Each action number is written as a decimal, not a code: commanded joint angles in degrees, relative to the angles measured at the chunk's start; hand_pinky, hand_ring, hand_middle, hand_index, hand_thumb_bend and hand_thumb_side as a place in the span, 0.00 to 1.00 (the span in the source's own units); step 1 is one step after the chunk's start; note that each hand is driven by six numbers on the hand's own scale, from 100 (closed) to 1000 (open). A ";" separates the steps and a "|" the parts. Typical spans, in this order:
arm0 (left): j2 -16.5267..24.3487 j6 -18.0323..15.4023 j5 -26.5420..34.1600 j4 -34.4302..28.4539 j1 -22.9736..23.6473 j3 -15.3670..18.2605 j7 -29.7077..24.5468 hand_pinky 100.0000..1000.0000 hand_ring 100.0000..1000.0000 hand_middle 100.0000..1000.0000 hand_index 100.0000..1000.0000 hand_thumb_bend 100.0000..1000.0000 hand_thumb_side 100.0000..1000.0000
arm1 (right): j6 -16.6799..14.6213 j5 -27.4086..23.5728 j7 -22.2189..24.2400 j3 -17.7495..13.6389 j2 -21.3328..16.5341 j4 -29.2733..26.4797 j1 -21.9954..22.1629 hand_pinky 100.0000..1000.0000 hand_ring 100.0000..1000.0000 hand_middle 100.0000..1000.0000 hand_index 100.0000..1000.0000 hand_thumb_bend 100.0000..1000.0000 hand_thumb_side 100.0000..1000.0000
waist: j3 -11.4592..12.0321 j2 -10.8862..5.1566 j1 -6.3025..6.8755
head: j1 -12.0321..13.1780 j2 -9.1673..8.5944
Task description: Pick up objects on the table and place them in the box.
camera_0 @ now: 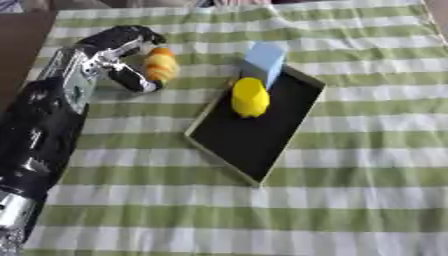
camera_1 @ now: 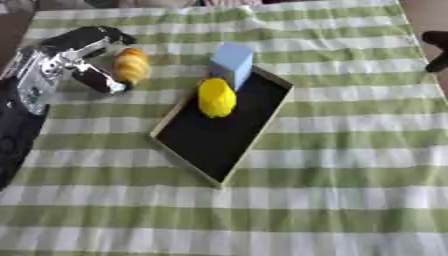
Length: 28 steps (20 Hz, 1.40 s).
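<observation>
Orange-and-yellow toy sits on the striped cloth, left of the box holding a yellow piece and blue block, as my left hand curls around it; next, I judge, lift and carry rightward.

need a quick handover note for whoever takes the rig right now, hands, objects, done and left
Left hand: fingers curled round the orange-yellow object, over the cloth left of the box, not yet in it.
Right hand: only a dark part shows at the right edge of the right eye view; fingers unclear.
Box: holds the yellow object; the light blue block sits at its far end, whether inside or leaning on the rim is unclear.
Left: carry the orange-yellow object to the box and release it.
</observation>
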 commanded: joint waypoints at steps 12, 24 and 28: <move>1.37 3.60 -1.35 -0.43 -1.27 0.69 4.47 0.80 0.87 0.72 0.73 0.12 0.07 | 0.53 0.01 0.18 -0.28 -1.43 -0.86 -0.17 0.95 0.80 0.46 0.76 0.00 0.41 | -0.07 -1.13 -0.27 | 0.38 -0.75; 1.46 -4.32 5.86 -14.84 0.78 -6.33 2.72 0.71 0.81 0.64 0.63 0.13 0.03 | -0.17 -0.30 -0.94 -0.97 -1.60 -0.86 0.47 0.94 0.80 0.46 0.76 0.00 0.41 | 0.55 -2.01 -0.60 | 0.28 0.05; 1.33 -9.11 10.50 -22.33 2.87 -11.78 1.14 0.71 0.80 0.64 0.63 0.14 0.03 | -0.59 -0.20 -1.53 -1.39 -1.84 -0.86 1.04 0.94 0.80 0.46 0.76 0.00 0.41 | 0.85 -2.47 -0.60 | -0.21 0.54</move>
